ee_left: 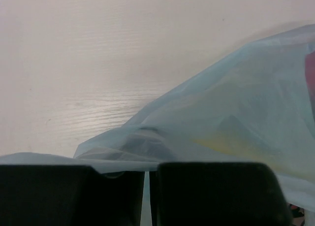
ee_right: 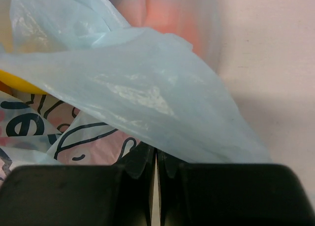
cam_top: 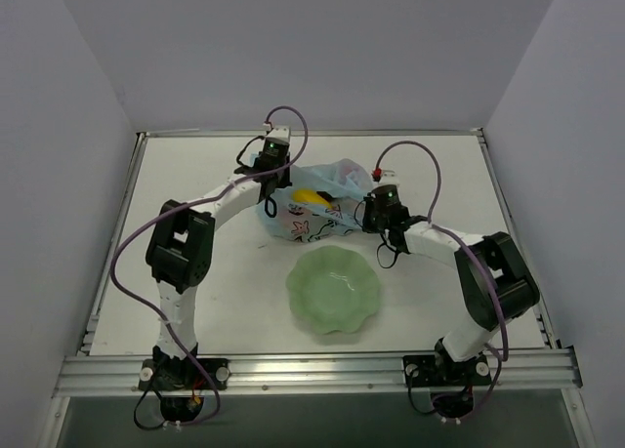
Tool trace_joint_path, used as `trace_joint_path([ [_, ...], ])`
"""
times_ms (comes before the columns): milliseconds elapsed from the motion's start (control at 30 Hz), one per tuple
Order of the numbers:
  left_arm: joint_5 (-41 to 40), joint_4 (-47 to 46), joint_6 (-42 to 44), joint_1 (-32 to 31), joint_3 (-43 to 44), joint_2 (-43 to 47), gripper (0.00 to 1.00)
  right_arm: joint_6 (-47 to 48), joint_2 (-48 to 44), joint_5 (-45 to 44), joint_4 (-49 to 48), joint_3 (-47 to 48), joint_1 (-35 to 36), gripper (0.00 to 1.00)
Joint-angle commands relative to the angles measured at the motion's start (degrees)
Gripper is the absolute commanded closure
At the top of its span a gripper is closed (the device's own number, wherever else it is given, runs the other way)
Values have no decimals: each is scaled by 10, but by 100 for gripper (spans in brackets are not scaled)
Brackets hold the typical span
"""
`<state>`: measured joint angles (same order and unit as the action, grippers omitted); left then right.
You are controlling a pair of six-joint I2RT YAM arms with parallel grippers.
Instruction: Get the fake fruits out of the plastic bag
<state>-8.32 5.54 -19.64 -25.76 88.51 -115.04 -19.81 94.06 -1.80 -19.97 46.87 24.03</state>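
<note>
Evidently nothing is out yet: nearest, the pale green bowl (cam_top: 334, 290) sits empty on the counter (cam_top: 234, 302). Beyond it, the right hand (ee_right: 156, 159) pinches the right edge of the plastic bag (cam_top: 317, 216), a yellow fruit (cam_top: 311, 198) lies inside, and farthest, the left hand (ee_left: 147, 179) clamps its rear edge.

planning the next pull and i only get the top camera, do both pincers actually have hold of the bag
observer: the right pincer does. Its wrist view shows it closed tight on a fold of the bag.
operator: and the left one
observer: the left pincer is shut too, with a thin edge of the plastic caught in the narrow slit and draped over its tips.
operator: what fruit is inside
observer: besides the yellow fruit, the right wrist view shows a reddish shape through the plastic. It is too blurred to name.
</note>
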Motion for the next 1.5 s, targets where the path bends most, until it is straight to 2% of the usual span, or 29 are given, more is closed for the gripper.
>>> trace_joint_path([
  [0,28,7,-8,5,41,-8,94,-24,-26,-47,-1,-18,-7,100],
  [67,43,-3,-15,4,33,0,93,-29,-27,-44,11,-22,-7,100],
  [167,83,-46,-38,-3,-30,56,83,-28,-60,-42,28,-18,1,99],
  [200,83,-73,-45,-6,-49,74,80,-27,-83,-42,33,-14,5,95],
  [233,105,-83,-57,-9,-68,91,73,-26,-96,-41,44,-10,8,85],
  [300,110,-101,-66,-21,-117,141,64,-24,-125,-37,52,6,12,74],
  [333,111,-105,-66,-25,-130,170,54,-24,-131,-30,60,11,16,65],
  [433,111,-88,-60,-47,-159,211,43,-23,-143,-18,63,30,29,56],
  [467,110,-84,-60,-52,-165,219,42,-23,-141,-16,64,37,31,55],
  [600,103,-77,-58,-73,-203,261,46,-24,-123,-16,65,58,51,57],
  [700,94,-72,-54,-86,-231,279,52,-19,-104,-20,65,82,66,73],
  [733,92,-69,-54,-89,-241,280,54,-17,-98,-21,63,88,70,82],
  [800,88,-72,-54,-89,-252,281,58,-15,-76,-20,61,102,75,87],
  [900,73,-77,-54,-89,-272,279,67,0,-44,-20,58,134,76,90],
  [1033,78,-95,-54,-92,-301,281,73,27,8,-29,58,187,62,94],
  [1267,82,-157,-70,-109,-382,281,80,51,145,-1,57,304,-6,100],
  [1367,78,-177,-62,-124,-403,270,82,42,183,34,65,342,-28,100],
  [1467,67,-191,-60,-127,-415,265,85,46,182,43,79,364,-25,100],
])
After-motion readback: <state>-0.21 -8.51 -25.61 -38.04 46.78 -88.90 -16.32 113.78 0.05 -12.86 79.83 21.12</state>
